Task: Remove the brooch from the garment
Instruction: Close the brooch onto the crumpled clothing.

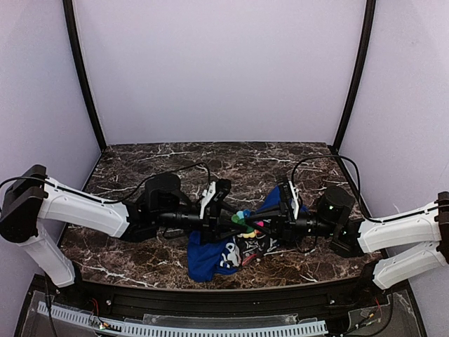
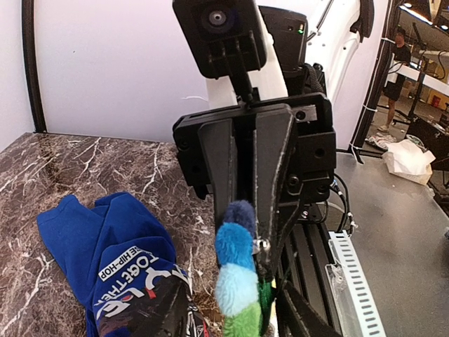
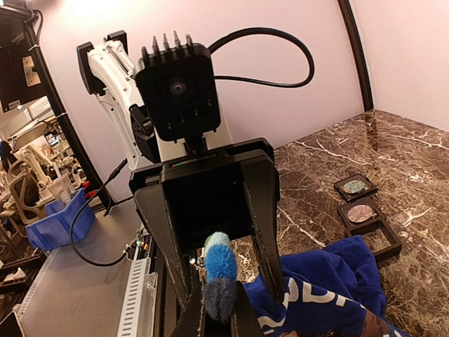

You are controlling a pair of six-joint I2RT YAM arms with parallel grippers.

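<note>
The brooch (image 1: pixel 245 220) is a fuzzy multicoloured pin held above the blue printed garment (image 1: pixel 210 256) at mid-table. In the right wrist view my right gripper (image 3: pixel 217 319) is shut on the brooch's dark navy end (image 3: pixel 223 295). My left gripper (image 3: pixel 228 281) faces it with its jaws wide open on either side of the brooch. In the left wrist view the brooch (image 2: pixel 237 270) shows navy, blue, pale blue and green, with the right gripper (image 2: pixel 245 203) pinched on its top. The garment (image 2: pixel 105 239) lies beside it. Whether the pin still sits in the cloth is hidden.
Two small dark square trays (image 3: pixel 354 186) (image 3: pixel 365 214) lie on the marble beyond the garment (image 3: pixel 337 288) in the right wrist view. Both arms meet nose to nose over the cloth. Black posts and lilac walls close in the table (image 1: pixel 140 161).
</note>
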